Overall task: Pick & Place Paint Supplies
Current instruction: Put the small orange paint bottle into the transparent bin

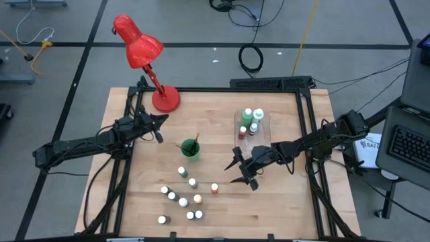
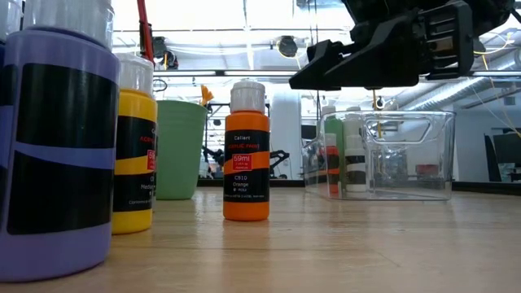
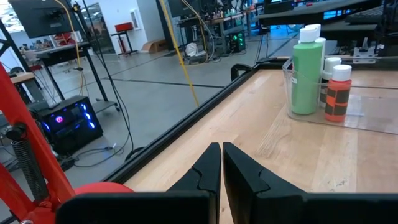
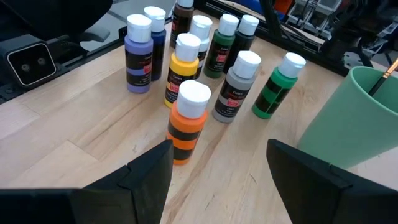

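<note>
The wooden tabletop (image 1: 282,195) carries a red lamp (image 1: 144,57), a clear tray (image 1: 261,132) holding a few bottles, and a green cup (image 1: 190,148). The right end effector (image 1: 243,169) hangs released just beside the orange paint bottle (image 4: 188,122), near the bottle cluster (image 1: 180,198). The left end effector (image 3: 221,165) sits clenched, empty, beside the lamp base.
</note>
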